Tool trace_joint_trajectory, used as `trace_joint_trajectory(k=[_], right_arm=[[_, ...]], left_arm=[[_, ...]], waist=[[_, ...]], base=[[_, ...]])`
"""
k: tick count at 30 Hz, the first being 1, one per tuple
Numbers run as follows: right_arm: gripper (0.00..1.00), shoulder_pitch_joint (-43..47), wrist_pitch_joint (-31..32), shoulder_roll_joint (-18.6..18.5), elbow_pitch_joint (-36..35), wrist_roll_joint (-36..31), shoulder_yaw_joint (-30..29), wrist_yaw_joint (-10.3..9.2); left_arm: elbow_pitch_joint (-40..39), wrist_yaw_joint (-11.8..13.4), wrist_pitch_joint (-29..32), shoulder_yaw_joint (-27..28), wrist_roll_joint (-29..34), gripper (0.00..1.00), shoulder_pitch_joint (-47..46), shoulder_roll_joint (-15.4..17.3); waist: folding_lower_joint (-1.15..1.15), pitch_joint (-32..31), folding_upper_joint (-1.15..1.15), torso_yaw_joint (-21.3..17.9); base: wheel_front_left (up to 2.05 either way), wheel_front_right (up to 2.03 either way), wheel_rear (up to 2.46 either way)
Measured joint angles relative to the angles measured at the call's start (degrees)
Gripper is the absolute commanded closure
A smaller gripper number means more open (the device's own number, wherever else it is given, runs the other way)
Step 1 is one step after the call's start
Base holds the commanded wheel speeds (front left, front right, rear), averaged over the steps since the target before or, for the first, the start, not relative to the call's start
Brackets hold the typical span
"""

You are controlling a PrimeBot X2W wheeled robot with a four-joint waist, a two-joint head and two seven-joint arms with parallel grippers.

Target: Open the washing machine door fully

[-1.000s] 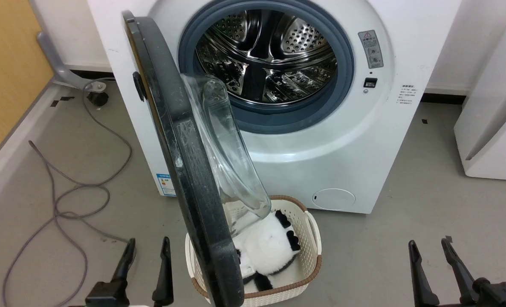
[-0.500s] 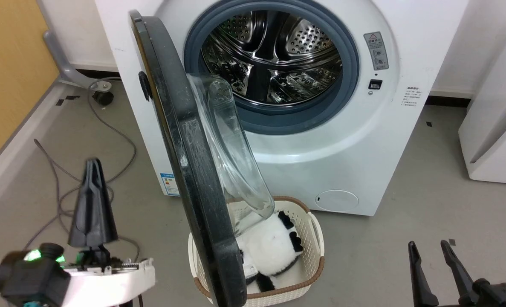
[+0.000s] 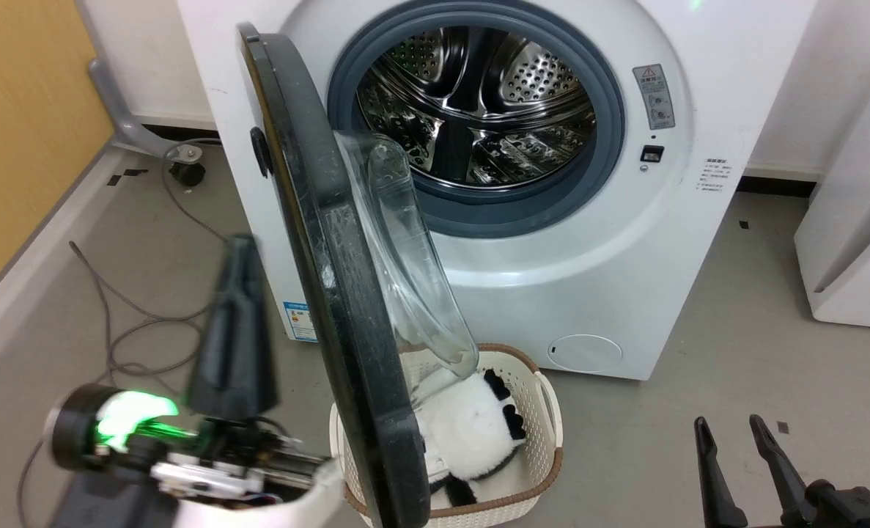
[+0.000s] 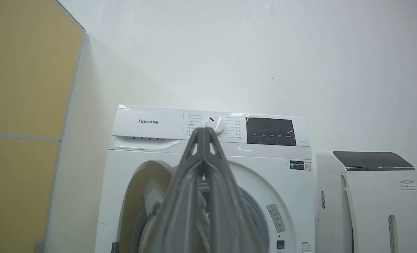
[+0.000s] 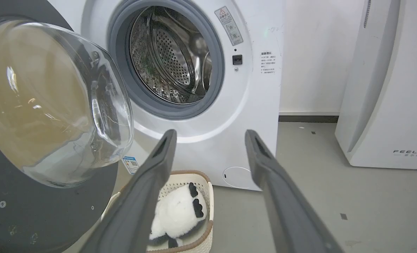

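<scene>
The washing machine door (image 3: 336,308) stands about half open, edge-on to the head view, hinged at the left of the machine. Its clear glass bowl (image 3: 405,264) bulges toward the grey-rimmed steel drum opening (image 3: 478,110). In the right wrist view the door's dark grey inner face (image 5: 36,211) and the bowl (image 5: 53,105) show at the left. My left gripper (image 3: 241,246) is shut on nothing, raised on the door's outer side, just left of the black ring; whether it touches is unclear. It points at the machine's control panel (image 4: 203,130). My right gripper (image 3: 728,424) is open, low at the right (image 5: 211,133).
A white woven basket (image 3: 548,440) holding a panda plush (image 3: 471,425) sits on the floor under the door. Grey cables (image 3: 134,323) loop on the floor at the left beside a yellow panel wall (image 3: 17,147). A white appliance (image 3: 860,220) stands at the right.
My left gripper has shut, risen from the bottom edge and moved right, close to the door's outer side. The camera has shifted slightly. The door and the right gripper have kept their places.
</scene>
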Motion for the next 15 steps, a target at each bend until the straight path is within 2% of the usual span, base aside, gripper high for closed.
trace_joint_trajectory(k=[6, 15], right_arm=[[0.0, 0.0, -0.1, 0.0, 0.0, 0.3, 0.0, 0.0], [0.0, 0.0, -0.2, 0.1, 0.5, 0.9, 0.2, 0.0]], left_arm=[[1.8, -1.0, 1.4, -6.3, 0.1, 1.0, 0.7, 0.0], [9.0, -2.5, 8.9, -12.6, -0.4, 1.0, 4.1, 0.3]], waist=[[0.0, -0.1, 0.0, 0.6], [0.0, 0.1, 0.0, 1.2]], base=[[0.0, 0.0, 0.0], [0.0, 0.0, 0.0]])
